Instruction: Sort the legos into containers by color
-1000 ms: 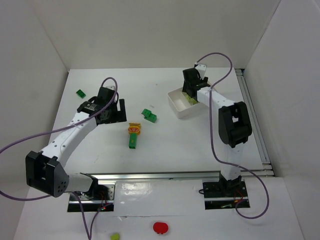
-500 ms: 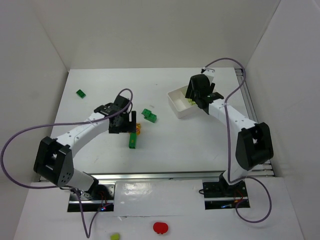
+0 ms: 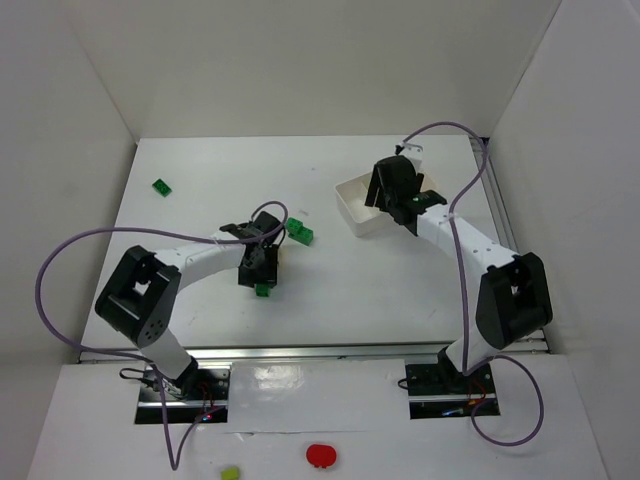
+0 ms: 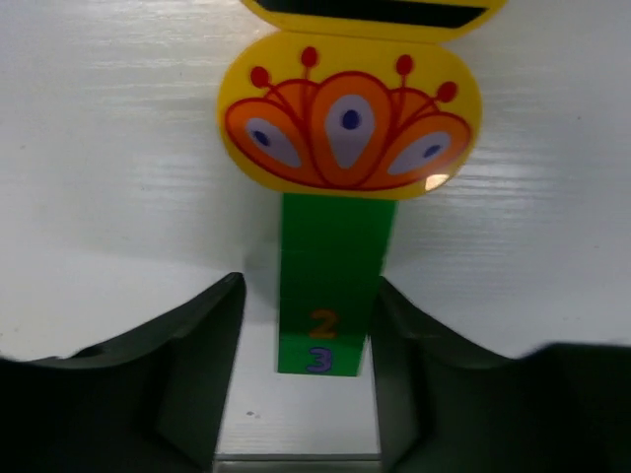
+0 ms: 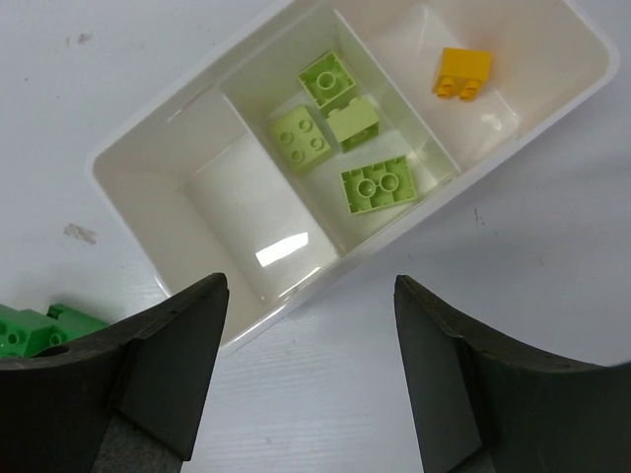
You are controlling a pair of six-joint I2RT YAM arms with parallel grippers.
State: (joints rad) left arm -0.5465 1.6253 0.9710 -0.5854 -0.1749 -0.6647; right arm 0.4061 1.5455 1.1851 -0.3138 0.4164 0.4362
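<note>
A green lego [image 4: 330, 256] printed with 2 and 3 lies end-on between the jaws of my left gripper [image 4: 308, 296]. The right finger touches its side and a thin gap shows at the left finger [image 4: 197, 355]. A yellow lego [image 4: 350, 118] with an orange flower print butts against its far end. From above, that gripper [image 3: 262, 272] covers the pair, with only the green end [image 3: 263, 290] showing. My right gripper [image 5: 308, 296] hangs open and empty over the near wall of the white container [image 5: 148, 227]. Its middle compartment holds several lime legos [image 5: 378, 184], its right one a yellow lego [image 5: 461, 74].
A green lego pair [image 3: 299, 233] lies between the arms, also at the right wrist view's lower left corner [image 5: 30, 330]. A small green lego [image 3: 161, 187] sits far left. A red round thing [image 3: 321, 456] and a lime blob [image 3: 230, 473] rest on the front ledge.
My left arm swung right and came down over the green and yellow legos, and its jaws narrowed around the green one. My right gripper drew back slightly over the container.
</note>
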